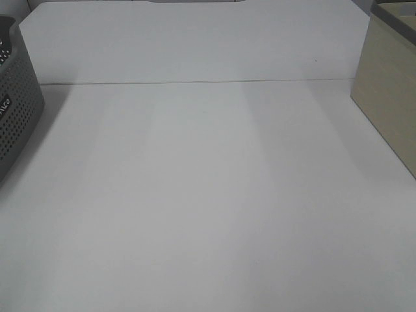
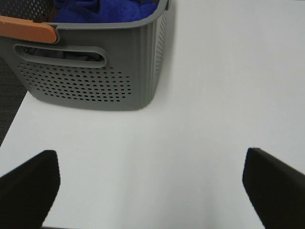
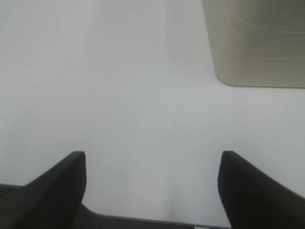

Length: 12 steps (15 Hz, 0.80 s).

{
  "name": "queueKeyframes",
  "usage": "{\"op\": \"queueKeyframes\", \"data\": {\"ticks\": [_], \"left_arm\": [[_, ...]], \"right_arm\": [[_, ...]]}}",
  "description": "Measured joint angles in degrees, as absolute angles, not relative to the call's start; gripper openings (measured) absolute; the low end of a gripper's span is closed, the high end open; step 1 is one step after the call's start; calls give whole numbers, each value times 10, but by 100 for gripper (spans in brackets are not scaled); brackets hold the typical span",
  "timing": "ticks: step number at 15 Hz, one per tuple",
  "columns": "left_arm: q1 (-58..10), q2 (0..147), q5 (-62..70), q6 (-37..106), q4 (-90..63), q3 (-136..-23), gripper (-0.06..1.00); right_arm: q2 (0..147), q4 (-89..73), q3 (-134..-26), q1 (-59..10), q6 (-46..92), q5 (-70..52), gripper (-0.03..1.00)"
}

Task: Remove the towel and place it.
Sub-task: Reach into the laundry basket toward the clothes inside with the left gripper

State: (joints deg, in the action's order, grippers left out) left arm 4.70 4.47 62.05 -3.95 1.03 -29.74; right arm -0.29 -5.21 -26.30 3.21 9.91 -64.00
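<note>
The royal-blue towel [image 2: 105, 10] lies bunched inside a grey perforated basket [image 2: 90, 81] with an orange handle piece, seen in the left wrist view. My left gripper [image 2: 150, 191] hangs over the white table some way short of the basket, jaws wide apart and empty. My right gripper [image 3: 152, 191] is also open and empty above bare table, near a beige box [image 3: 257, 43]. Neither arm shows in the exterior high view, where only the basket's side [image 1: 16, 110] appears at the left edge; the towel is hidden there.
The beige box [image 1: 390, 91] stands at the table's right edge. A seam [image 1: 195, 82] crosses the white table [image 1: 208, 195] at the back. The table's near edge shows in the right wrist view, and dark floor shows beside the basket in the left wrist view.
</note>
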Motion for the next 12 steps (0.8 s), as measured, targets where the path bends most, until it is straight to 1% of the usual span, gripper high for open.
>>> {"op": "queueKeyframes", "data": {"ticks": [8,10,12], "left_arm": [[47,48,625,-32,5,-301,99],[47,73,641,-13,0,-324,99],[47,129,674,21,-3,-366,99]], "right_arm": [[-3,-52,-263,32,99,-640,75],[-3,-52,-263,32,99,-640,75],[-3,-52,-263,32,99,-640,75]]}}
